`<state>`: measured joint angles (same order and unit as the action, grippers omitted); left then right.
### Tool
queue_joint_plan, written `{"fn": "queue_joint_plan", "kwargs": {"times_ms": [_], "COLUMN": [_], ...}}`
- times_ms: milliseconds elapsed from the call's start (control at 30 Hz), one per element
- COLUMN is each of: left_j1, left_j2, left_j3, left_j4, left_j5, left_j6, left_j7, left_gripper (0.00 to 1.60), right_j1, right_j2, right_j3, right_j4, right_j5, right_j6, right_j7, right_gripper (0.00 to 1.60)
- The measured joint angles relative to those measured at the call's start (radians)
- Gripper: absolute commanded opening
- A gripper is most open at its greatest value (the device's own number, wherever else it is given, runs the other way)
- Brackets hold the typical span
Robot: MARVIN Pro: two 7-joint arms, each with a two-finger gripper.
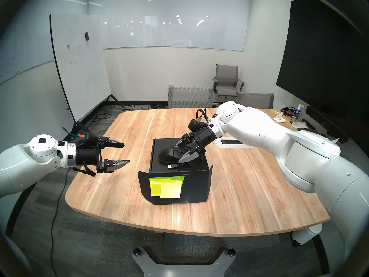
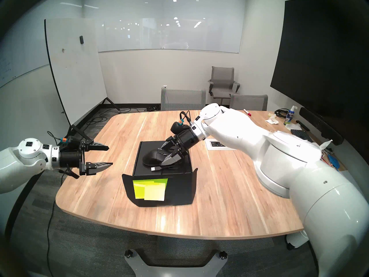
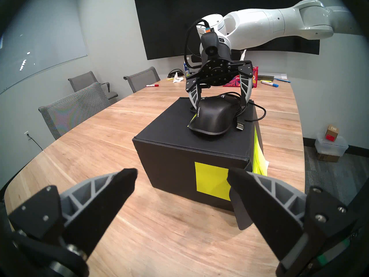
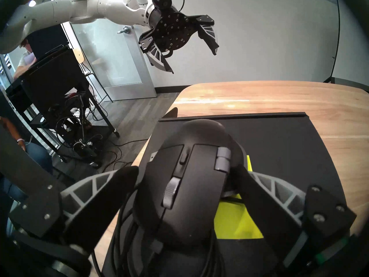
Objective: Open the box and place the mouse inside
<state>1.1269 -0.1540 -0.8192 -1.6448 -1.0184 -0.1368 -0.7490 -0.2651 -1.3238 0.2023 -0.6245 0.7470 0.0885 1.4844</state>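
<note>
- Your right gripper (image 1: 180, 150) reaches down over the top of the box (image 1: 177, 188), its two fingers standing wide on either side of the mouse (image 1: 166, 156).
- In the right wrist view the fingertips (image 4: 127, 176) sit just beside the mouse's flanks; you cannot quite tell from here whether they press on it or only straddle it.
- The mouse rests on the box's black top surface, with its cable (image 3: 257, 112) coiled next to it and the USB plug (image 1: 171, 166) lying at the near edge.
- The box's front flap (image 1: 173, 187) hangs down over the wooden table (image 1: 119, 170), carrying yellow-green sticky notes (image 1: 167, 187).
- Your left gripper (image 1: 119, 153) hovers in the air to the box's left, well apart from it, jaws spread and holding nothing.
</note>
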Motion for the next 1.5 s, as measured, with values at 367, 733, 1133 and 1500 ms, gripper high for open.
{"fn": "queue_joint_plan", "kwargs": {"times_ms": [367,733,1133,1500], "left_j1": [-0.001,-0.001,-0.002,-0.003], "left_j2": [0.0,0.0,0.001,0.001], "left_j3": [0.001,0.002,0.002,0.003], "left_j4": [0.0,0.0,0.0,0.0], "left_j5": [0.0,0.0,-0.001,-0.001], "left_j6": [0.0,0.0,-0.001,-0.001], "left_j7": [0.0,0.0,0.0,0.0], "left_gripper": [1.6,1.6,1.6,1.6], "right_j1": [0.016,0.028,0.045,0.054], "right_j2": [-0.01,-0.052,-0.087,-0.076], "right_j3": [-0.004,-0.006,-0.02,-0.034], "right_j4": [-0.009,0.065,0.113,0.064], "right_j5": [-0.043,-0.07,-0.075,-0.081], "right_j6": [0.043,0.059,0.048,0.056], "right_j7": [0.0,0.001,0.001,0.0], "right_gripper": [1.6,0.63,0.0,0.0]}}
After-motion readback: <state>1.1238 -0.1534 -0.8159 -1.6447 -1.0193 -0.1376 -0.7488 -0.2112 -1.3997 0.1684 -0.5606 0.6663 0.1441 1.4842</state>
